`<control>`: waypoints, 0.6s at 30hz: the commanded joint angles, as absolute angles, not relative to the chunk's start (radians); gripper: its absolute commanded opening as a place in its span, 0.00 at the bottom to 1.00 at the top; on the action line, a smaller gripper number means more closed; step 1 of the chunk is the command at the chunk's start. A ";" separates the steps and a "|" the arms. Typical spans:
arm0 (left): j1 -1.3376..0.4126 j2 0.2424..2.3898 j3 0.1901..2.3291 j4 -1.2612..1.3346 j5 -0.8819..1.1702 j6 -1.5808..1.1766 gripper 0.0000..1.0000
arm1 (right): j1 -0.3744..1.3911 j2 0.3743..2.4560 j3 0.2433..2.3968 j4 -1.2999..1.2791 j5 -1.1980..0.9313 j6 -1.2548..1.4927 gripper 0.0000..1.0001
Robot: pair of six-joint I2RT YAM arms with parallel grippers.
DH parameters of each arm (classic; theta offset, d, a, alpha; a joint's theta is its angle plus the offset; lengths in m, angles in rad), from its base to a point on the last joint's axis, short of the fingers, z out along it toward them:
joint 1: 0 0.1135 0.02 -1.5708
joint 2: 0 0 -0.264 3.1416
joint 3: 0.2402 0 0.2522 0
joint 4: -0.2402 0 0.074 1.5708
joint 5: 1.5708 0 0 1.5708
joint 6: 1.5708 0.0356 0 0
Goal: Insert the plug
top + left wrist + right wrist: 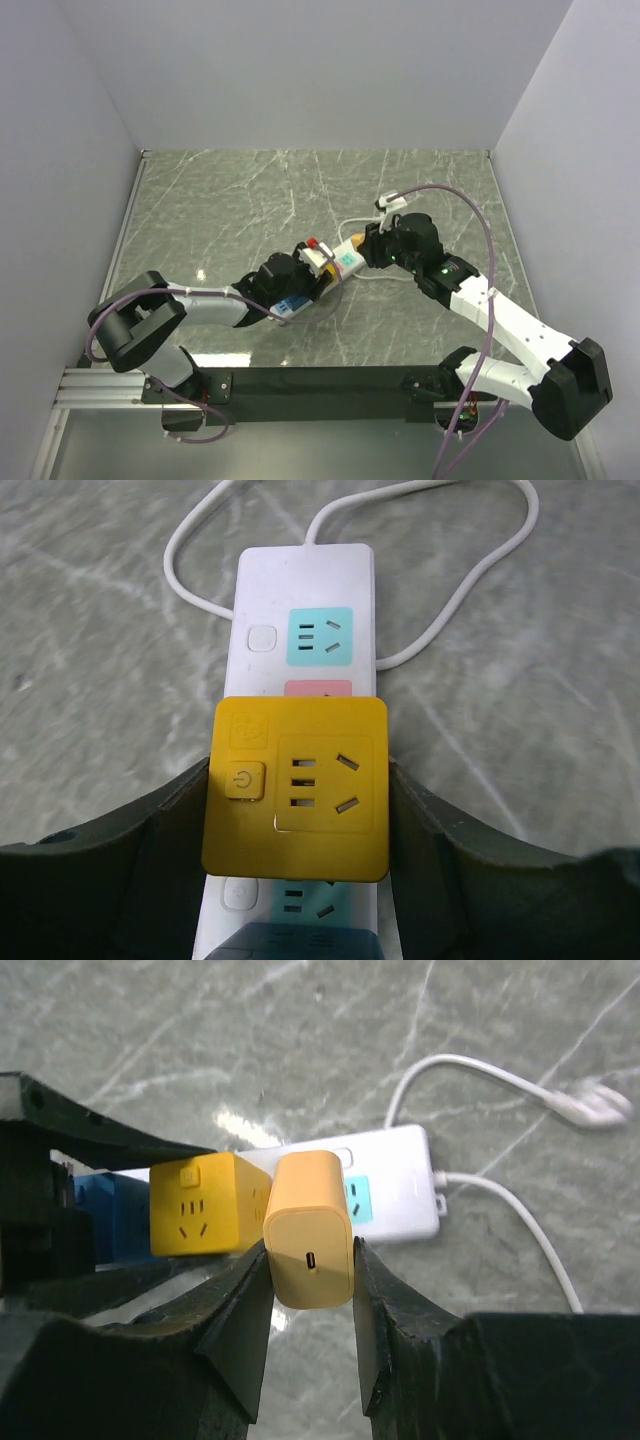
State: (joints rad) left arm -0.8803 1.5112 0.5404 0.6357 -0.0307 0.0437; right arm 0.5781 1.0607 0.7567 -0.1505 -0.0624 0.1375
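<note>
We hold the plug (308, 1222) at the centre of the right wrist view, clenched between the fingers of the right gripper (308, 1260). Its port faces the camera, so its prongs, hidden from us, likely point toward the sockets. It hangs over the table (200, 1040), just beside the yellow cube (295, 785) and not yet seated. That cube sits on the white strip (305, 590) in the middle of the left wrist view. The left gripper (297, 825) grasps it from both sides, we judge to keep cube and strip from sliding under the push. The cable (470, 590) loops across the upper frame.
</note>
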 commanded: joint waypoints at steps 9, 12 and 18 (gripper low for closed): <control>-0.988 1.565 0.549 0.538 0.092 0.107 0.01 | 0.653 1.166 0.859 -0.393 0.023 0.182 0.00; -1.000 1.537 0.525 0.555 0.136 0.112 0.01 | 0.672 1.170 0.882 -0.489 0.051 0.186 0.00; -1.015 1.517 0.505 0.560 0.187 0.106 0.01 | 0.676 1.198 0.945 -0.626 0.054 0.157 0.00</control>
